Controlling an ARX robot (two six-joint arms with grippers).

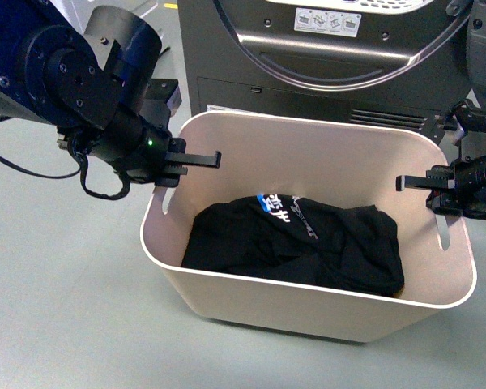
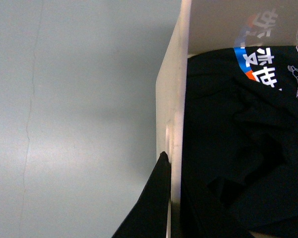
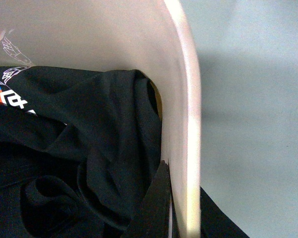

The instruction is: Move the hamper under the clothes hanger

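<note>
Hamper (image 1: pixel 324 296): one beige tub, standing on the grey floor (image 1: pixel 57 308) directly in front of one dark grey dryer (image 1: pixel 324 57). Two handle slots are visible, one in each short wall. It holds one black printed garment (image 1: pixel 300 243).

Two grippers sit at the rim, one per short side. The right gripper (image 1: pixel 445 186) clamps the wall, with one finger (image 3: pixel 156 203) on each face. The left gripper (image 1: pixel 170 166) shows one finger (image 2: pixel 156 198) against the outer face. Its other finger cannot be made out, so its grip is undetermined.
</note>
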